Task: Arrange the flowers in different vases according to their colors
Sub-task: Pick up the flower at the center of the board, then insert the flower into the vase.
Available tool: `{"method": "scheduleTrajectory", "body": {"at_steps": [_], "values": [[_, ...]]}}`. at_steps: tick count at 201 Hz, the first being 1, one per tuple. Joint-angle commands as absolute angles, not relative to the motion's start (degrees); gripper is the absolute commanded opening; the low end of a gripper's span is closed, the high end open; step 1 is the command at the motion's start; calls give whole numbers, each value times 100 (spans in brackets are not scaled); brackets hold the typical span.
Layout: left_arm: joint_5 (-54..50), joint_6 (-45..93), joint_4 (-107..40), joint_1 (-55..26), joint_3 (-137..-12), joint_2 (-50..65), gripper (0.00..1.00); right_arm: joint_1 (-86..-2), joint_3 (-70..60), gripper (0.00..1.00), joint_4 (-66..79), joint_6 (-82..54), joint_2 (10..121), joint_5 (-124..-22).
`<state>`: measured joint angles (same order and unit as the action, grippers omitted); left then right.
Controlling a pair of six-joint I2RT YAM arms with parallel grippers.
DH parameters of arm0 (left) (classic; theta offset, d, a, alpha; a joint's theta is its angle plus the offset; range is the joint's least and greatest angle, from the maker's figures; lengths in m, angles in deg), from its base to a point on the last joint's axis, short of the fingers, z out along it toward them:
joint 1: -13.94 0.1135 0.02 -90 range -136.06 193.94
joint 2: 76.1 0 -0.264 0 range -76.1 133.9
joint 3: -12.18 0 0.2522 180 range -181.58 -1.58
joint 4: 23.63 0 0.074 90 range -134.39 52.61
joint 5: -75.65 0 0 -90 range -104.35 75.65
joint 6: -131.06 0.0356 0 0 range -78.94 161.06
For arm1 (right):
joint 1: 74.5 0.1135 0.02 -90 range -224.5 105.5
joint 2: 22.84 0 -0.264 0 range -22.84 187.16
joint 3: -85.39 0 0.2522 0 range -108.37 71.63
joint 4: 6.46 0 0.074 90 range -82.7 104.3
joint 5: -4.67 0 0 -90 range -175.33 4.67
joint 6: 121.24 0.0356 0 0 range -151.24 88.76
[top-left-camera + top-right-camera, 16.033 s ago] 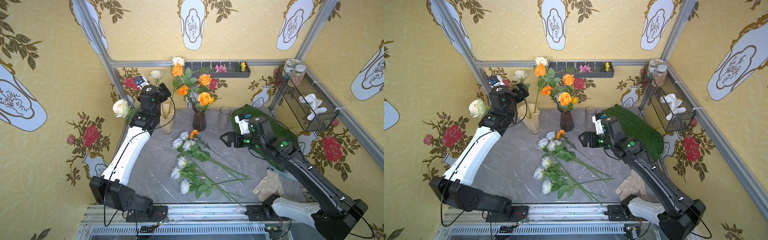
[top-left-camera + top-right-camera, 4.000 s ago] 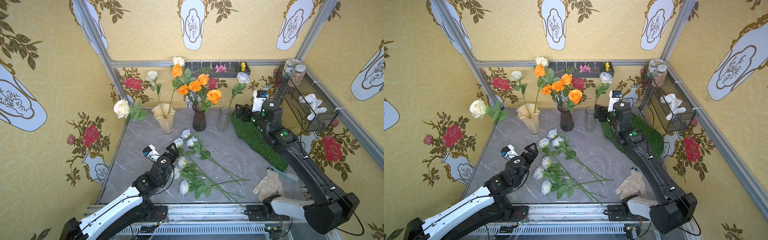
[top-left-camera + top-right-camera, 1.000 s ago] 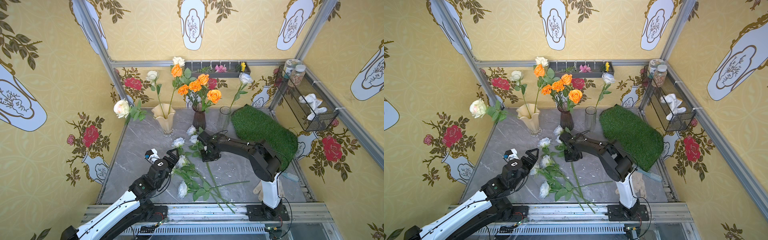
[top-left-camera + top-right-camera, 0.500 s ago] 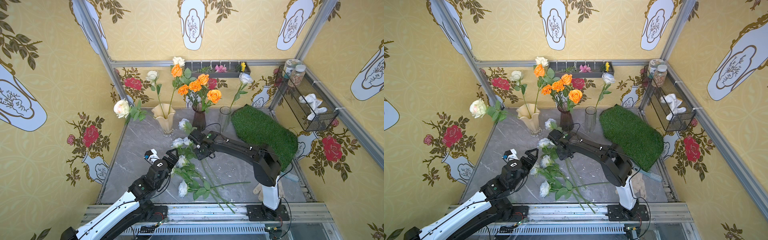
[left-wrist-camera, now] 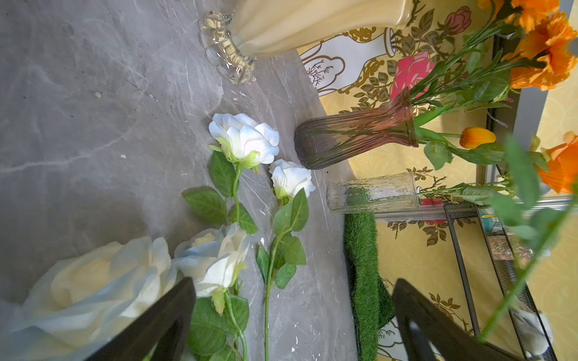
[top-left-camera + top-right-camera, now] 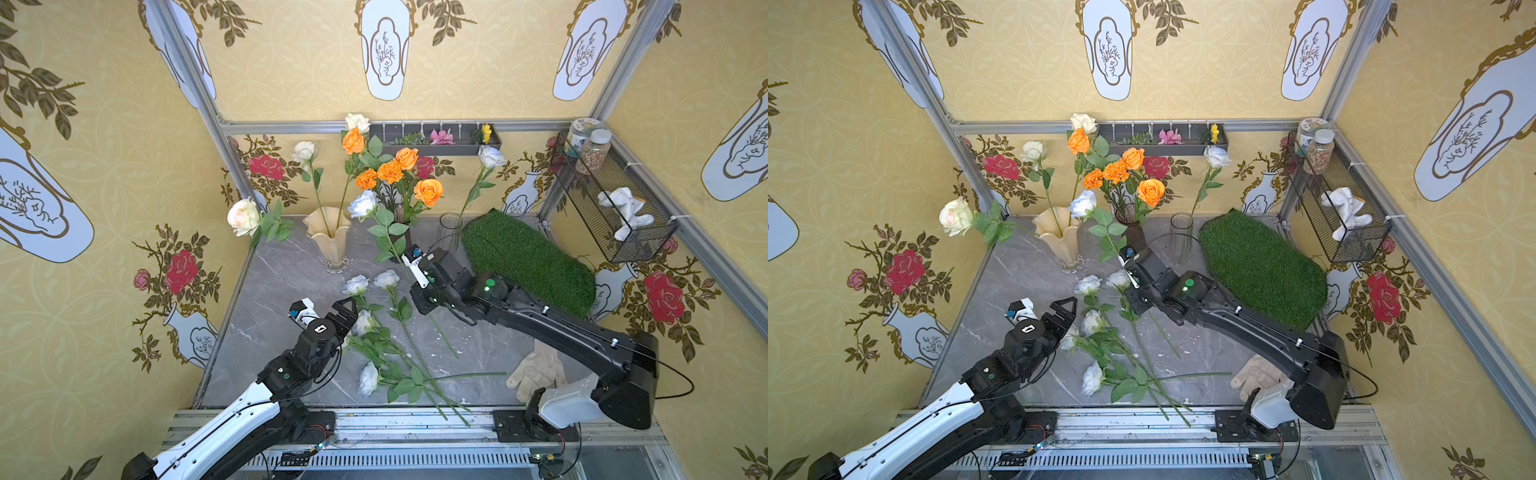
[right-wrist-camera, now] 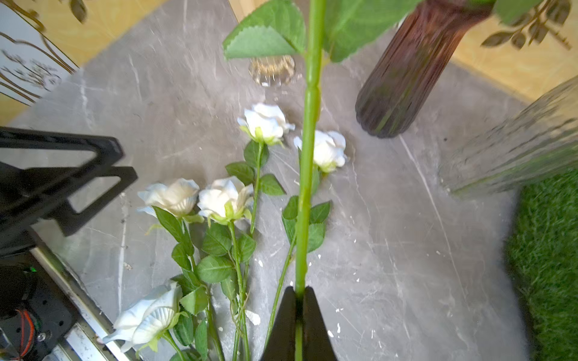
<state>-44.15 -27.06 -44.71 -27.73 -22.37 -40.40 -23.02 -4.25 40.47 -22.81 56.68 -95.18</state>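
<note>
- Pale blue-white rose, long green stem with leaves: lifted off the grey marble tabletop and tilted. In both top views its bloom sits in front of the gap between the cream-yellow ruffled-rim vase and the dark purple ribbed vase.
- Right gripper: jaws closed tight on that stem, partway down. The lower stem runs on past the jaws towards the tabletop; cannot tell whether its tip touches.
- Left gripper: jaws spread wide with nothing between them, low over the left side of the loose bunch, one bloom just beside a finger.
- Five more pale blue-white roses lie flat on the tabletop in the middle. Their blooms point towards the vases and their stems cross and run to the front edge.
- Cream-yellow vase: upright at back left, with cream-white roses standing in it.
- Purple vase: upright at back centre, packed with orange roses and marigolds.
- Clear ribbed glass cylinder: upright to the right of the purple vase, at the edge of a green artificial-grass mat. A single pale blue-white rose stands in it, leaning right.
- Beige work glove: flat on the tabletop at front right, near the right arm's base.
</note>
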Motion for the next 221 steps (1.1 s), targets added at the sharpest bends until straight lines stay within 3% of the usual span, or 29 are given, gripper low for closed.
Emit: {"method": "scheduleTrajectory", "body": {"at_steps": [1,59,97,167,221], "values": [[-4414,-2672,-4453,-2772,-2256,-4033,100,-2302,-89,0,2625,-2838,5081,-9667],[-4415,-2679,-4459,-2760,-2259,-4016,100,-2415,624,0,244,-3256,3883,-9939],[-4422,-2677,-4485,-2759,-2302,-3976,100,-3233,790,0,-706,-3214,3690,-9849],[-4608,-2701,-4408,-2764,-2240,-4044,100,-5217,-190,0,-1640,-2960,4807,-9408],[-4599,-2572,-4381,-2759,-2301,-3962,100,-5644,-829,0,-2606,-2908,6213,-9274]]}}
